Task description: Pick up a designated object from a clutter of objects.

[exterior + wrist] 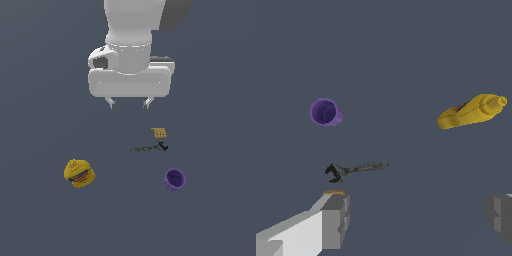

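The designated object is a thin dark grey rod (148,148) with a black knobby end, lying flat on the grey floor; the wrist view shows the same rod (357,169) close to one of my fingers (336,220). My gripper (130,104) hangs above and behind it, open, with nothing between its fingertips; in the wrist view the gripper (418,217) has its fingers spread wide. The clutter around it includes a tan perforated block (159,132) just beyond the rod's knobby end, a purple cup (174,179) and a yellow lump with a red stripe (79,173).
The purple cup (326,112) and the yellow lump (471,111) lie well apart from the rod on either side. A sliver of the tan block (334,192) peeks over one finger. The floor is a uniform grey surface with no visible edges.
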